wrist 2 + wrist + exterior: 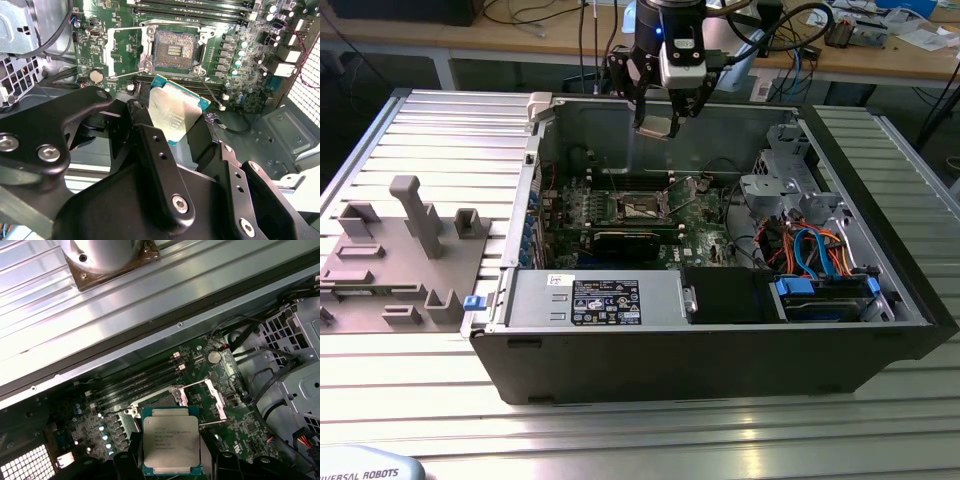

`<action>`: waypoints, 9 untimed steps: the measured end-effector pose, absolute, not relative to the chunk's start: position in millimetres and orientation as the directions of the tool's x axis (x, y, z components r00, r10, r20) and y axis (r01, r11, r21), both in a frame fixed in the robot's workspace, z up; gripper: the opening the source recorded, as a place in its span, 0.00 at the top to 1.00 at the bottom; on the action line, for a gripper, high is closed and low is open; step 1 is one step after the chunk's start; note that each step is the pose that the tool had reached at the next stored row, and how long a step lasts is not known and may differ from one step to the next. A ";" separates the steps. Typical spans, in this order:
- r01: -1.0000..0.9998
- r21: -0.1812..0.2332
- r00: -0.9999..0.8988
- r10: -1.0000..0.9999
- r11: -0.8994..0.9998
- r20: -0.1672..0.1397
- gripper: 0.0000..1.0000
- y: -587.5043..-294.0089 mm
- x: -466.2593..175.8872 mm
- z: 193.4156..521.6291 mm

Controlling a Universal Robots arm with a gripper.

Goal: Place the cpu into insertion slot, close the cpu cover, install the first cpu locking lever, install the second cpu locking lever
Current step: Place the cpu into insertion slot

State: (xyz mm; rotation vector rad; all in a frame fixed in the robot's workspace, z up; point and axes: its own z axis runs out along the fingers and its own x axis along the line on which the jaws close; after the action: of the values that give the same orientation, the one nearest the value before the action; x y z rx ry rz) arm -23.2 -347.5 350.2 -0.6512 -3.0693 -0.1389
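The jaws of the gripper point(664, 122) pinch the cpu point(175, 112) by two opposite edges, holding it well above the open insertion slot point(174, 50), which in both wrist views shows just past the chip's edge.

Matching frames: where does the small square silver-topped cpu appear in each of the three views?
Exterior view: the small flat square silver-grey cpu hangs in the black gripper over the open computer case.
Second wrist view: cpu tilted between black fingers, short of the dark square insertion slot.
First wrist view: cpu face-on, overlapping the insertion slot.
Shared landmark: that insertion slot, empty, on the green motherboard.
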 end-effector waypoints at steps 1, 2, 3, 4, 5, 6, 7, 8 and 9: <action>0.407 0.086 -0.913 0.407 0.909 0.019 0.46 -347.5 -23.2 350.2; 0.408 0.086 -0.913 0.408 0.909 0.019 0.46 -347.5 -23.2 350.2; 0.410 0.086 -0.912 0.410 0.908 0.019 0.46 -347.5 -23.2 350.2; 0.411 0.086 -0.911 0.411 0.907 0.019 0.46 -347.5 -23.2 350.2; 0.413 0.086 -0.910 0.413 0.907 0.019 0.46 -347.5 -23.2 350.2; 0.415 0.086 -0.910 0.415 0.906 0.019 0.46 -347.5 -23.2 350.2; 0.417 0.086 -0.909 0.417 0.905 0.019 0.46 -347.5 -23.2 350.2; 0.418 0.086 -0.908 0.418 0.904 0.019 0.46 -347.5 -23.2 350.1; 0.419 0.086 -0.908 0.419 0.904 0.019 0.46 -347.5 -23.2 350.1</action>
State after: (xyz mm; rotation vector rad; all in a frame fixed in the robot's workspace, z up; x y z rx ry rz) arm -23.2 -347.5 350.1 -0.6743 -3.0649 -0.1389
